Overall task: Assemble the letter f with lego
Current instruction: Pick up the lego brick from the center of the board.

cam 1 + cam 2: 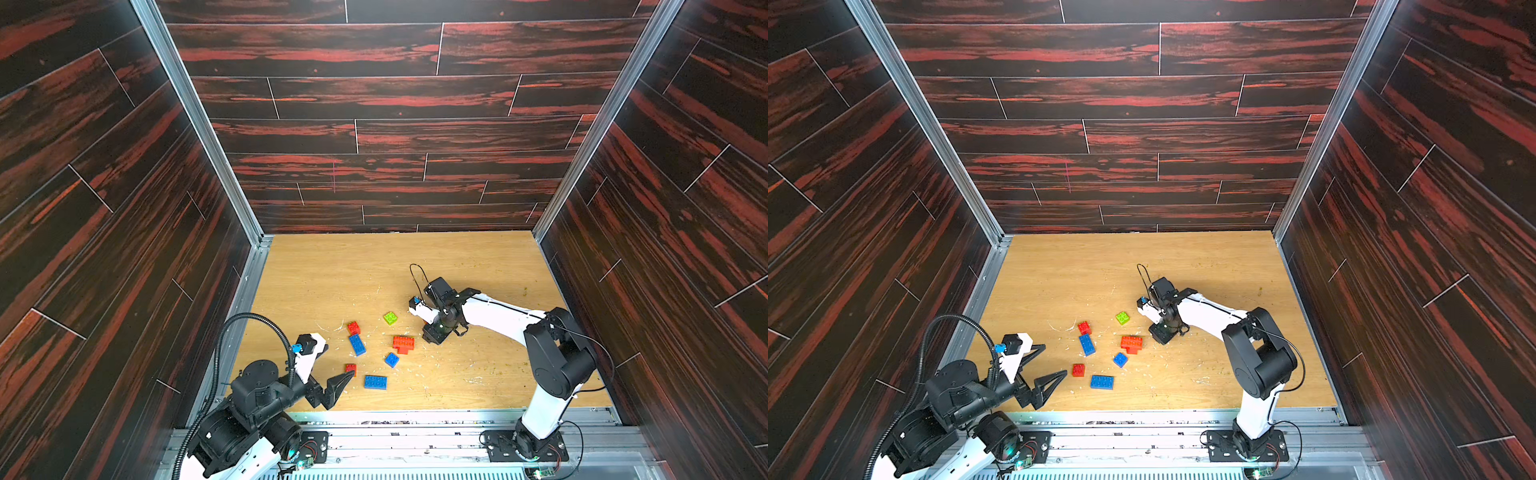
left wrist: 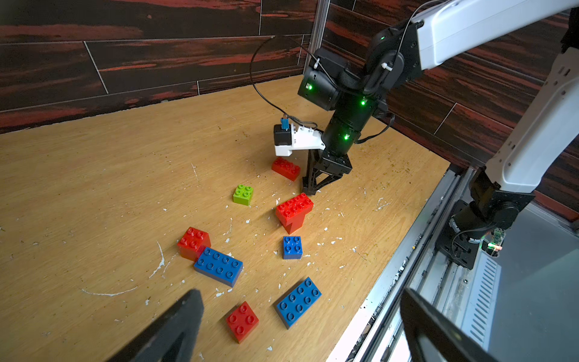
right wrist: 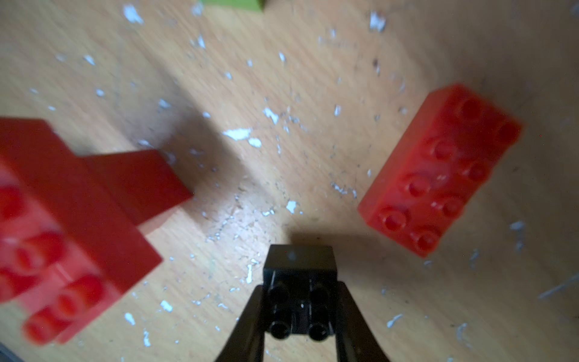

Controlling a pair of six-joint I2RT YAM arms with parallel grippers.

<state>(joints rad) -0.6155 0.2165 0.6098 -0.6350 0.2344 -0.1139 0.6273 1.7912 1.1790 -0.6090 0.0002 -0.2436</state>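
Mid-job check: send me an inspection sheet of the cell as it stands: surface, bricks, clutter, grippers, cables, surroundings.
Surface: light wood tabletop, scuffed.
Job's things: lime brick, two red squares, three blue bricks and a red stack loose mid-table; red oblong beside the right gripper; black brick gripped.
Clutter: white flecks among the bricks.
Grippers: left gripper, jaws open, empty; right gripper, jaws shut on the black brick.
Cables: black loop above the right gripper; ribbed hose arching behind the left gripper.
Surroundings: dark wood-pattern walls, aluminium posts.

Lab cell: panelled walls (image 1: 374,104), aluminium frame (image 1: 195,116)
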